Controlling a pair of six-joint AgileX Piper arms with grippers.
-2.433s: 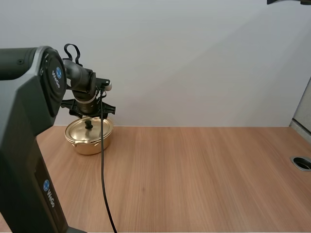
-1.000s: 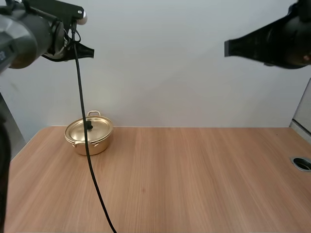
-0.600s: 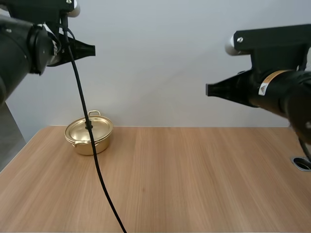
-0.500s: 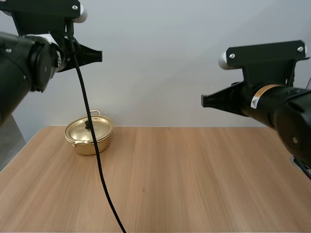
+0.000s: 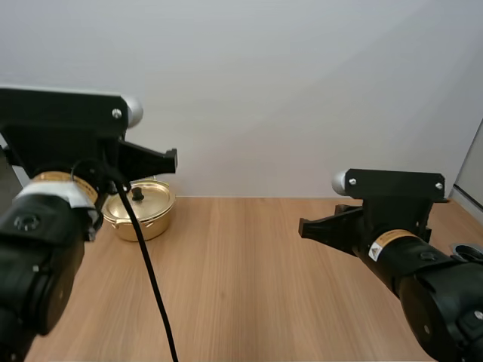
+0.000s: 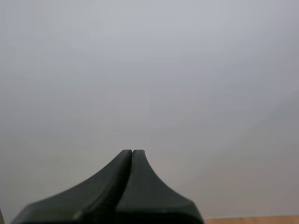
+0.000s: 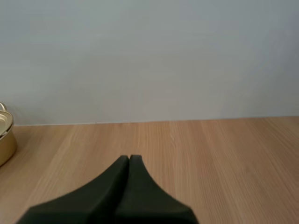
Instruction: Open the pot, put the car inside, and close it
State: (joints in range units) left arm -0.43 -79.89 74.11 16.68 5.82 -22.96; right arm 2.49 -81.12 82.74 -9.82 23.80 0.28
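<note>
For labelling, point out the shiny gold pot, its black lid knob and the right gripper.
shiny gold pot (image 5: 157,223): high view, front wall
black lid knob (image 5: 137,194): high view, top
right gripper (image 7: 129,157): right wrist view, shut fingertips

pot (image 5: 147,215) left edge hidden behind left arm (image 5: 45,249) in high view, inside covered by lid (image 5: 145,197), pot cut by frame edge in right wrist view, table hole (image 5: 469,251) partly behind right arm (image 5: 423,286), both arms cropped at frame edges

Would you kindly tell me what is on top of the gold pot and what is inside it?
A gold lid with a black knob sits closed on the pot. The lid covers the inside, so its contents cannot be seen.
</note>
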